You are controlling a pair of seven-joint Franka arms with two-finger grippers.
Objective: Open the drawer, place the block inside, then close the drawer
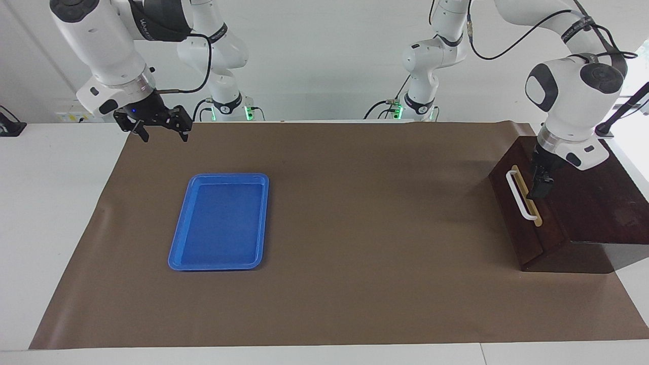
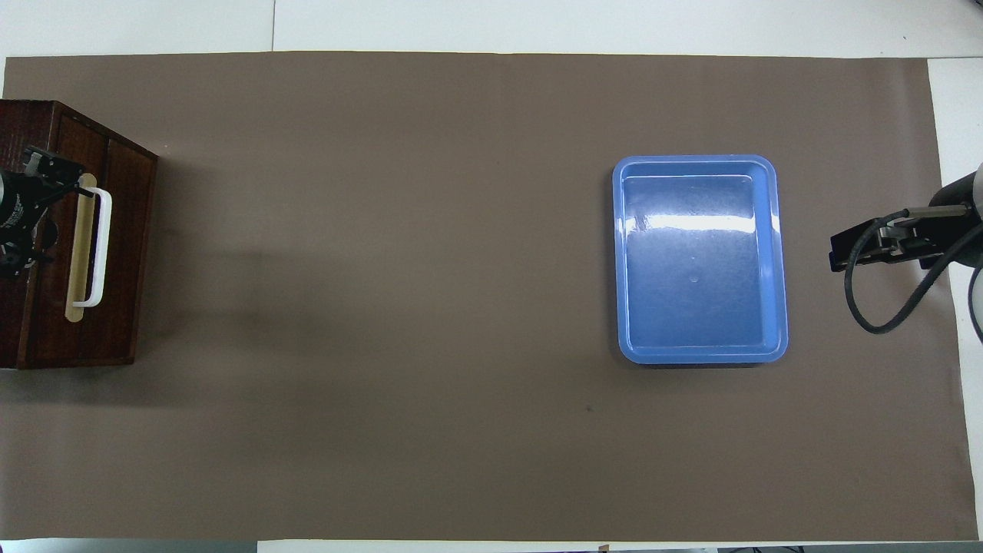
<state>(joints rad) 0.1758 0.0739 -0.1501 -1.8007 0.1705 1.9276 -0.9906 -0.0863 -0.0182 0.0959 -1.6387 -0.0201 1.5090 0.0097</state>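
The dark wooden box (image 1: 598, 213) stands at the left arm's end of the table. Its drawer (image 1: 509, 215) is shut, with the white bar handle (image 1: 518, 195) on a tan strip facing the table's middle; it also shows in the overhead view (image 2: 100, 246). My left gripper (image 1: 538, 186) hangs over the box's top edge just beside the handle; I cannot tell whether it touches. My right gripper (image 1: 163, 133) is open and empty, raised over the mat's edge near the right arm's base. The yellow block is not in view.
An empty blue tray (image 1: 177, 256) lies on the brown mat (image 1: 355, 228) toward the right arm's end; it also shows in the overhead view (image 2: 623, 269). White table borders the mat.
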